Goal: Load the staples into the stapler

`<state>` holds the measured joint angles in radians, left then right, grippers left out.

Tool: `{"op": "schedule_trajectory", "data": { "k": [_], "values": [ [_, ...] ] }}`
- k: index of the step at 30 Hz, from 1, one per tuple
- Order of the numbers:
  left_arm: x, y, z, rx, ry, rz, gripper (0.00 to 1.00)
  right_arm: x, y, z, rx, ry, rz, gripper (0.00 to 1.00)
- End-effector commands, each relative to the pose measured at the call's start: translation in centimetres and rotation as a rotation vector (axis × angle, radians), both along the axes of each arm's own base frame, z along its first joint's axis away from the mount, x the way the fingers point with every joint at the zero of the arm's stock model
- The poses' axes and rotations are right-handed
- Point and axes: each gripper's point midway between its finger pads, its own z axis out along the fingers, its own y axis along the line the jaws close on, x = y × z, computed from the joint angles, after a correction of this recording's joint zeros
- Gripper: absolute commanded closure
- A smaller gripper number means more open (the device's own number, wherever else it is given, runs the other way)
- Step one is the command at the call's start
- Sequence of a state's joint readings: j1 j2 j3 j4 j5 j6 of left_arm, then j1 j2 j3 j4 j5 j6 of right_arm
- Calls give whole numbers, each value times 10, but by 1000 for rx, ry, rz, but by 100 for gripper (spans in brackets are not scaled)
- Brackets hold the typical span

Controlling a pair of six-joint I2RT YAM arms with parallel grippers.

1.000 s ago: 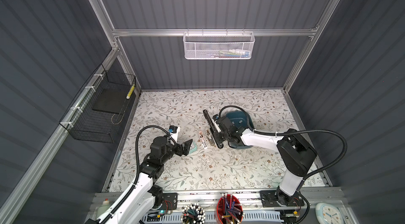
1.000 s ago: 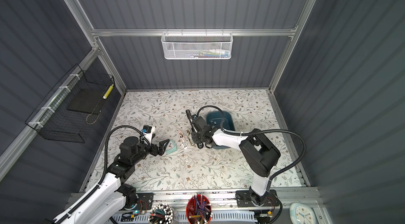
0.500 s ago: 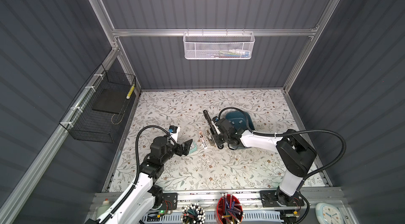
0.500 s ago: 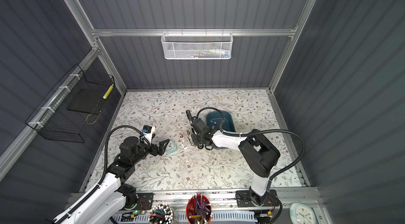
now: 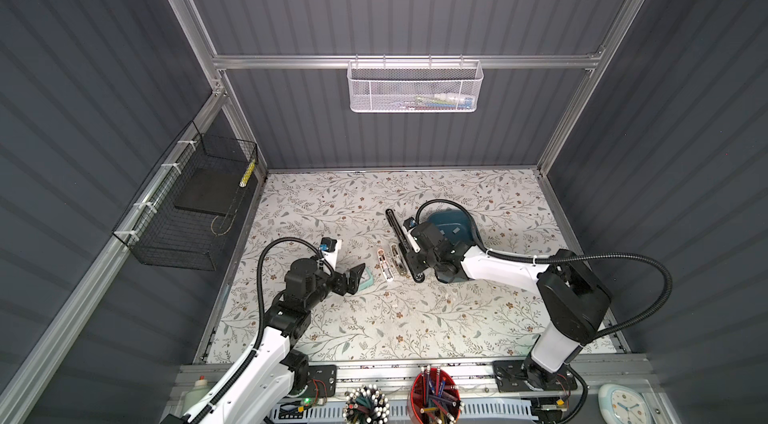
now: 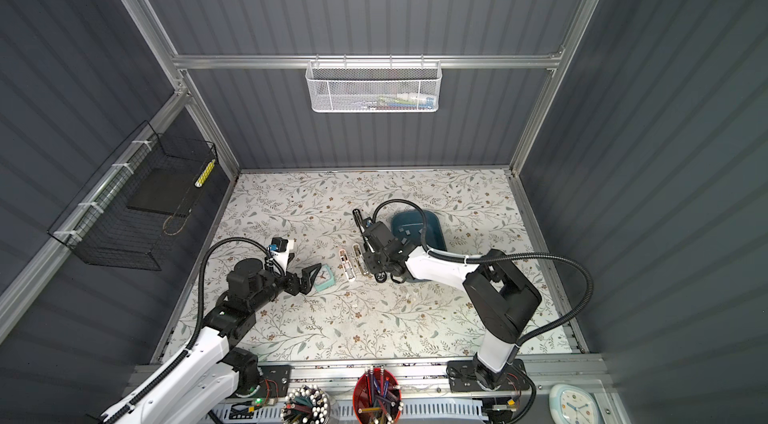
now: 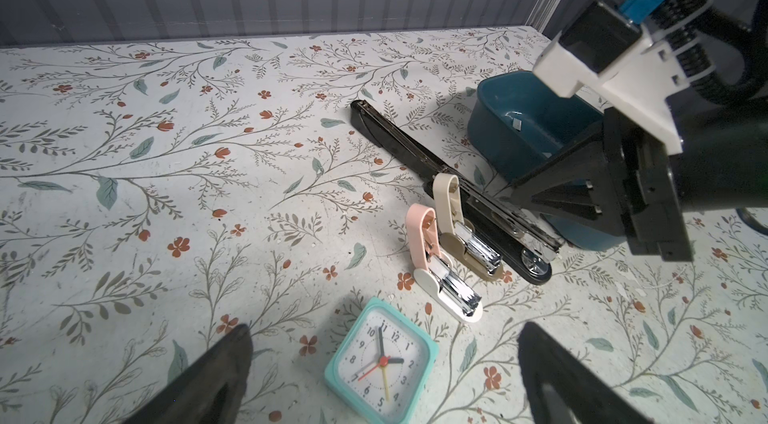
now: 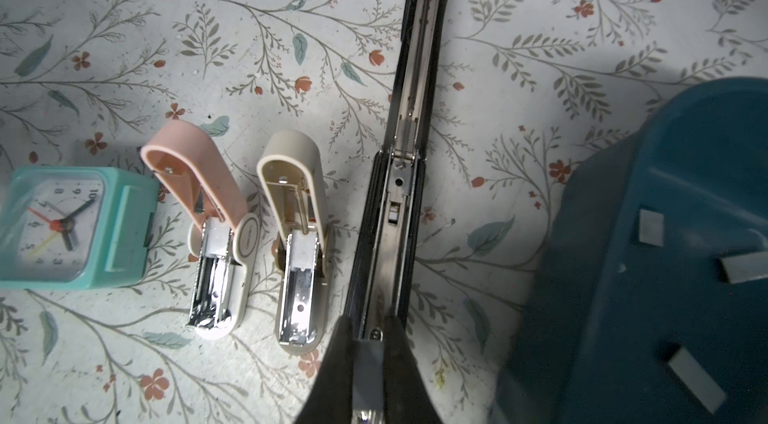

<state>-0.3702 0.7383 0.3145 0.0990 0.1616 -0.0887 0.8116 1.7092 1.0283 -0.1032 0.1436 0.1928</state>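
A long black stapler (image 8: 411,110) lies opened flat on the flowered table, its metal channel facing up. My right gripper (image 8: 369,324) is shut on a grey strip of staples (image 8: 368,364), held over the near end of that channel. In both top views this gripper (image 5: 410,265) sits low on the black stapler (image 5: 395,222). A pink stapler (image 8: 208,210) and a beige stapler (image 8: 297,210) lie open beside it. More staples (image 8: 650,226) rest in the blue tub (image 8: 582,276). My left gripper (image 7: 384,359) stands open over a teal clock (image 7: 380,359), touching nothing.
The blue tub (image 5: 449,216) sits right behind the right wrist. The teal clock (image 5: 366,280) lies left of the small staplers. Pen cups (image 5: 434,399) and a second clock (image 5: 623,405) line the front rail. A black wire basket (image 5: 187,210) hangs on the left wall.
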Motion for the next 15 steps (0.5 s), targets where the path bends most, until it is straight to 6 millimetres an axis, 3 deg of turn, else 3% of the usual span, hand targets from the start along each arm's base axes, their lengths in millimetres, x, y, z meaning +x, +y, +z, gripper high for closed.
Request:
{"op": "schedule_trajectory", "data": {
  "k": [1, 15],
  "values": [
    [2, 1, 5, 5, -22, -3, 0, -1, -1, -4, -30, -4, 11, 98],
    [3, 0, 4, 7, -17, -5, 0, -3, 0, -20, -39, 25, 14, 98]
  ]
}}
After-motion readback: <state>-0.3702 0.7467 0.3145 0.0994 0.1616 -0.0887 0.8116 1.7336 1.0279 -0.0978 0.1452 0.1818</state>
